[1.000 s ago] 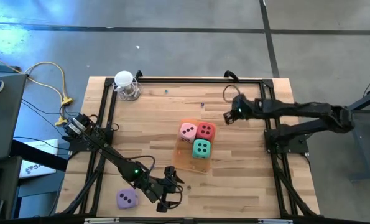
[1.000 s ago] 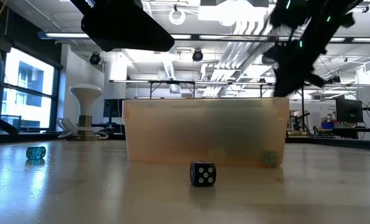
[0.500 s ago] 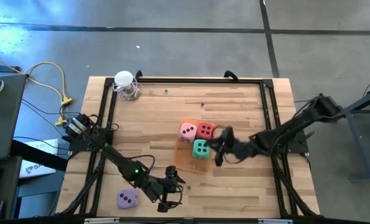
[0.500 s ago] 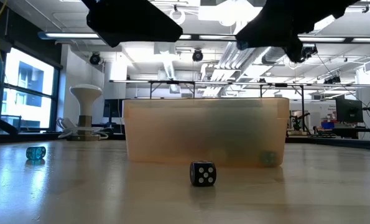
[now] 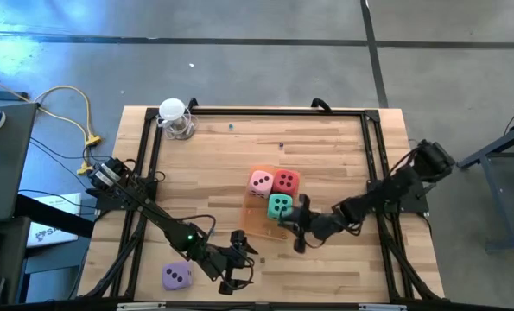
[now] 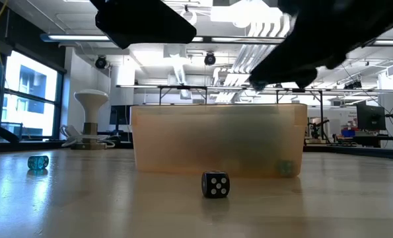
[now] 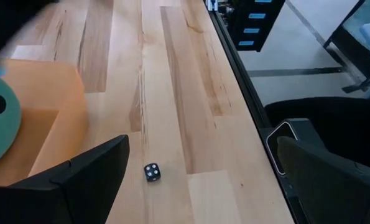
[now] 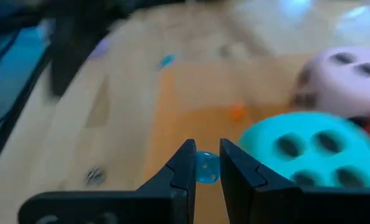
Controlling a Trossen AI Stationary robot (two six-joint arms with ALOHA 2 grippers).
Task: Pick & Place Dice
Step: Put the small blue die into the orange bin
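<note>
Big change on the right: no longer folded up by the far rail as a second ago, but stretched low and diagonal across the counter [image 5: 343, 138], elbow out by the right-hand frame, right tool [image 5: 295, 231] down at the near right corner of the orange tray [image 5: 258, 223], just beside the teal die [image 5: 280, 206]. On the left, same as before: left arm laid along the near left of the counter, left tool [image 5: 237, 262] close to the near edge. Tray and dice unmoved too.

Four soft cubes with dark pips, alike in size. In the tray: pink die [image 5: 261, 182] and red die [image 5: 286, 181] side by side at the far end, touching; teal die just nearer, against them, four pips showing in the right wrist view [image 8: 309, 149]. Out on the bare wood, well apart from the tray, near the left near corner: lilac die [image 5: 176, 276], three pips up.

Right tool [image 8: 204, 163] pinched narrow, with a small blue bit [image 8: 204, 168] caught between the fingertips [image 8: 186, 163]. Left tool [image 7: 202, 162] spread wide, gripping nothing, fingers [image 7: 97, 180] either side of open wood, with a small black die [image 7: 152, 172] lying on the counter ahead of it, in front of the tray in the low view [image 6: 215, 184].
</note>
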